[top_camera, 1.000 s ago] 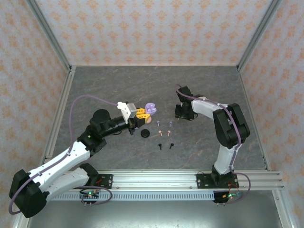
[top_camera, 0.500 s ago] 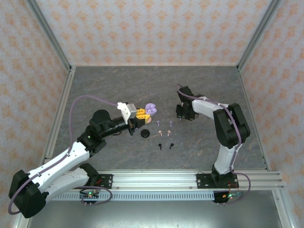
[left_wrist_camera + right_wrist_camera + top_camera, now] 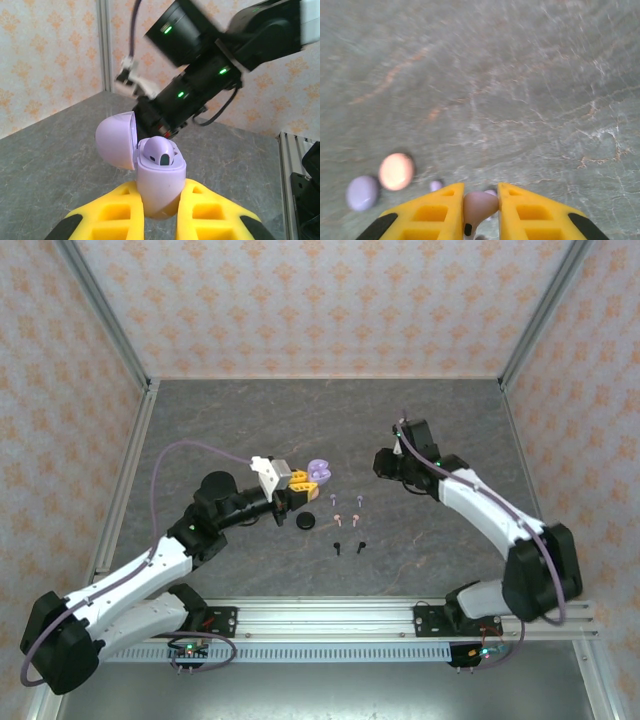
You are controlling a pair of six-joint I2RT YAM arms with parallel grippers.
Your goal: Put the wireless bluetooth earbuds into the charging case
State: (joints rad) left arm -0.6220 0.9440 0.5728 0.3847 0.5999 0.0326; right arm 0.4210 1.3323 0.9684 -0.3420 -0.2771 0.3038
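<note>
earbud (image 3: 159, 151) in case (image 3: 157, 184), earbuds (image 3: 355, 514) right of disc (image 3: 306, 521)

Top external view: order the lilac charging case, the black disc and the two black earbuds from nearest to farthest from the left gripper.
1. Lilac charging case, clamped in the left gripper's jaws.
2. Black disc, on the table nearer the arm bases.
3. Two black earbuds, right of the disc, closer still to the bases.

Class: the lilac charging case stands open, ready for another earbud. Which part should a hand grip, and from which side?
The lower body of the lilac charging case, from its bottom end, one finger on each side, as the left hand does. Its lid hangs open sideways and an earbud sits in the top, so a higher grip would likely block the opening.
</note>
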